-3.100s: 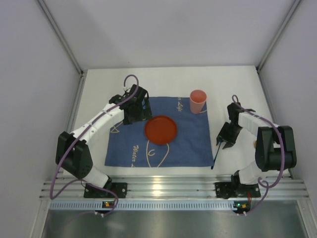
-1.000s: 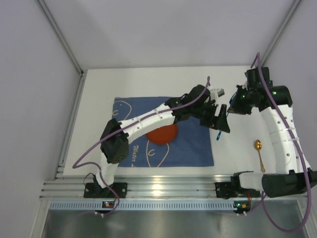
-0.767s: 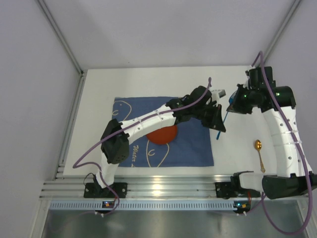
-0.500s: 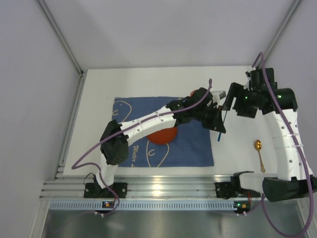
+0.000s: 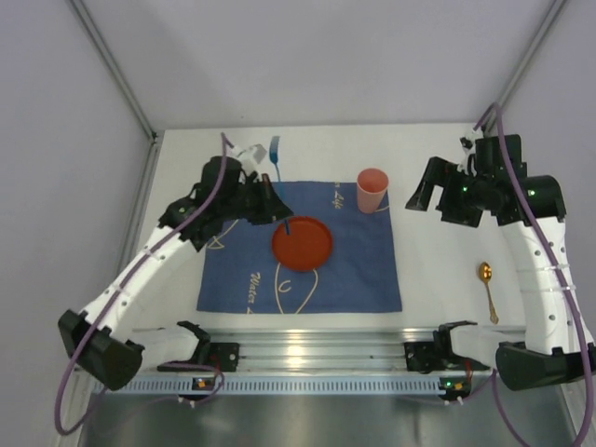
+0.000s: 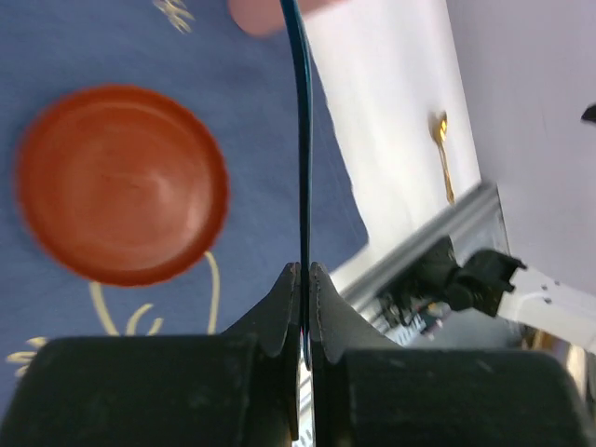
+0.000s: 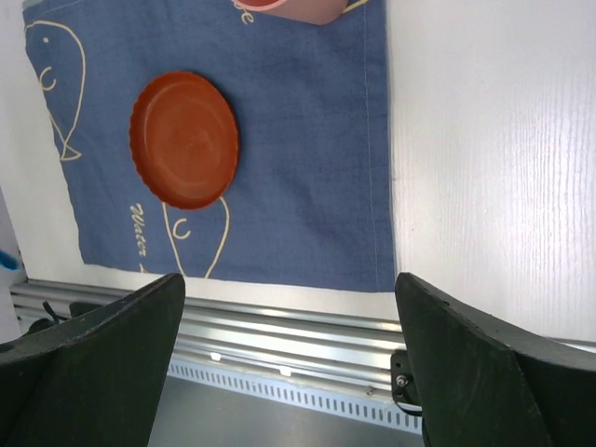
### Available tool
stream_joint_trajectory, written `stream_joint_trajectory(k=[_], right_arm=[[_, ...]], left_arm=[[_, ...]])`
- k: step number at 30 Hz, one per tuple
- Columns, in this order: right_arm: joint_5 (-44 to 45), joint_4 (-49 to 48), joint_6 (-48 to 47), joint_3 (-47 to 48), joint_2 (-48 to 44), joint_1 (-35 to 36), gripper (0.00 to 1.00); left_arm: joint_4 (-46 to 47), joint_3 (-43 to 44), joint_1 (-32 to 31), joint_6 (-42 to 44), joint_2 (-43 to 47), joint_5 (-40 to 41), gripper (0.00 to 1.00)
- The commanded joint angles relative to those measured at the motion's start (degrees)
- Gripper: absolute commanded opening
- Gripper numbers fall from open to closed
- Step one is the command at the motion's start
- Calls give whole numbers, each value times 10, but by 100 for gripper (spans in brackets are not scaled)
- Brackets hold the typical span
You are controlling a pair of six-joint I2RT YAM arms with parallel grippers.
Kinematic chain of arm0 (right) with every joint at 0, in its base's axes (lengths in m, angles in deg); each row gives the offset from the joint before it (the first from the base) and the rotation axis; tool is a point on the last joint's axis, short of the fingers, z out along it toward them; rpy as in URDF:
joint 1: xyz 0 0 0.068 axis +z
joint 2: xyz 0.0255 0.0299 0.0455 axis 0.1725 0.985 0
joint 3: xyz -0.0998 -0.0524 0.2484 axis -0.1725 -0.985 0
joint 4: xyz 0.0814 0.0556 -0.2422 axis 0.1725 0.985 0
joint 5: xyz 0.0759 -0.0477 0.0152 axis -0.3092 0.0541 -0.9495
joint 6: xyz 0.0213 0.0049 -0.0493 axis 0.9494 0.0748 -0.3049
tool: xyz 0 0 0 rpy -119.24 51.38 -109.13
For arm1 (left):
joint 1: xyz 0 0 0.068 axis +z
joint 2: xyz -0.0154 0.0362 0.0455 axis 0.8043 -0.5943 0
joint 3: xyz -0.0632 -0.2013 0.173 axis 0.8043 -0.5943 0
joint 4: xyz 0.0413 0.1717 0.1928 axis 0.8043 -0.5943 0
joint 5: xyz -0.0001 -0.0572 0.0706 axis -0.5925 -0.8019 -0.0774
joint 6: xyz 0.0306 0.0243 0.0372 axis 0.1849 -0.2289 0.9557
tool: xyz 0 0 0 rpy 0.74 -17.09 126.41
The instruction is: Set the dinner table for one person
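Near the far-left corner of the cloth (image 5: 354, 270), the left gripper (image 5: 265, 200) now clamps the blue fork (image 5: 274, 149) handed over by the right gripper (image 5: 424, 194), now released; placing it beside the plate (image 5: 302, 243) likely remains.

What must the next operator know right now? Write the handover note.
Claws: the left claw is shut on the blue fork, holding it above the far left part of the blue cloth. The right claw is open and empty, raised to the right of the pink cup.
Done: the red plate is mid-cloth and the cup is at the cloth's far right corner. The gold spoon lies on the bare table right of the cloth.
Left: set the fork down, probably beside the plate. Maybe bring the spoon nearer.
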Motion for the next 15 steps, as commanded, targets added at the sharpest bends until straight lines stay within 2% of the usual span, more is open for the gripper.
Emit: stream_joint_trajectory(k=[1,5,8,11,15], right_arm=[[-14,-12,0,-5,-5,8,95],[-22,-19,2,-20,-4,13,95],[-35,-26,4,-37,-3,16,95],[-41,-28,5,-42,-6,16,95],[-38,-26,2,-45,-12,17,95]], left_arm=[[-82,-18,62,82,73,22,0],[-138,-41,115,128,82,46,0],[-168,-87,152,149,37,40,0],[-142,-143,181,153,-12,-24,0],[-118,-165,223,179,-81,-114,0]])
